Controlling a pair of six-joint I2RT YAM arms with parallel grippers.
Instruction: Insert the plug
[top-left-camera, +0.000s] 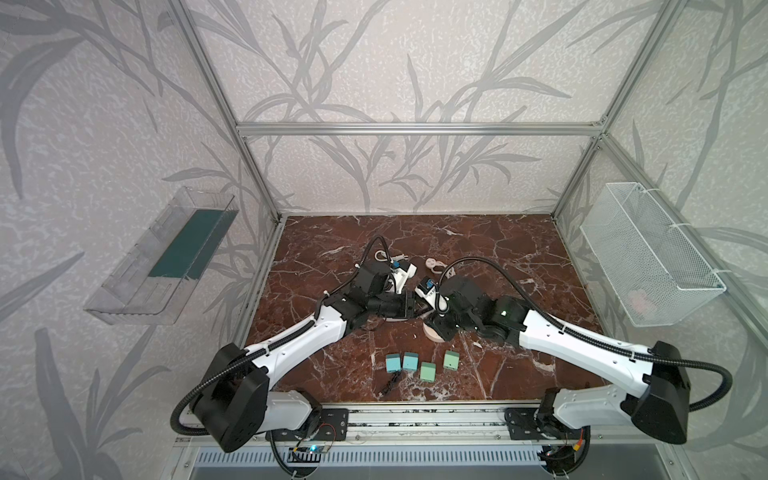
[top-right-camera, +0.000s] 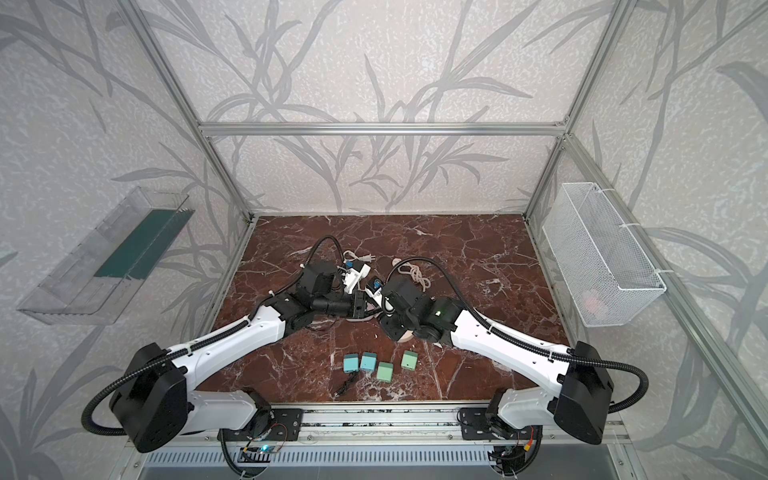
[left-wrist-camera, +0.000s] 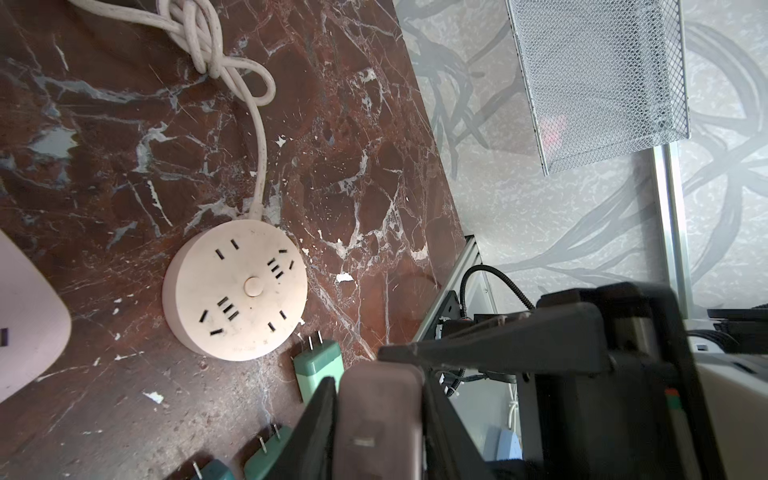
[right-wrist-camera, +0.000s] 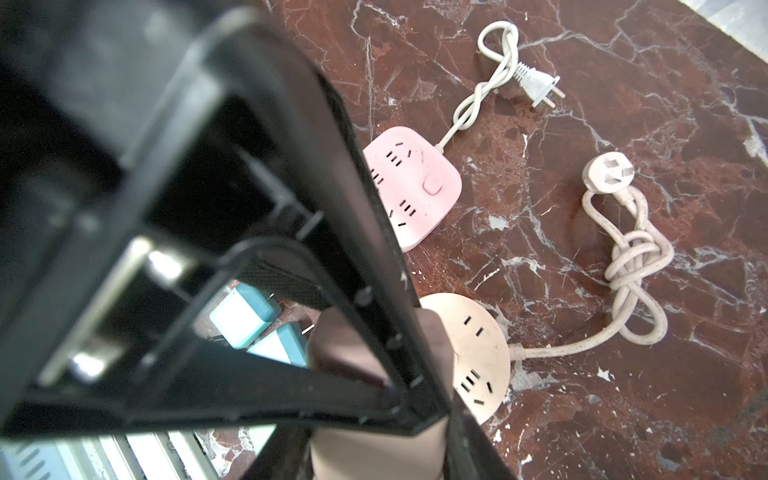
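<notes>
Both arms meet over the middle of the worktop (top-left-camera: 498, 257), and the plug (left-wrist-camera: 378, 415), a dusty-pink block, is held up off the surface between them. The left claw (left-wrist-camera: 376, 386) has its fingers (left-wrist-camera: 316, 428) lying against two sides of the plug and is just closing on it. In the right wrist view the right claw (right-wrist-camera: 376, 440) flanks the other end of the same block at a narrow spread and grips it.

Just beside and below the pair lies the round power strip (left-wrist-camera: 235, 286), slotted face up. In both top views the right wrist covers most of it. Its beige cord (right-wrist-camera: 636, 266) runs toward the back edge in a knot and ends in a three-pin head (right-wrist-camera: 609, 174). The pink power strip (right-wrist-camera: 415, 183) lies near it on the left arm's side, largely hidden under that arm from above. Its white cord (right-wrist-camera: 494, 70) ends in a two-pin head (right-wrist-camera: 538, 85).

Two blue and two green adapters (top-left-camera: 428, 371) lie in a loose row toward the front edge. The nearest one (left-wrist-camera: 318, 365) is close to the round strip's rim, prongs pointing at it. A thin black cable (top-left-camera: 390, 382) lies nearer the front edge. A clear tray (top-left-camera: 162, 257) hangs on the left wall and a mesh basket (top-left-camera: 648, 253) on the right wall
</notes>
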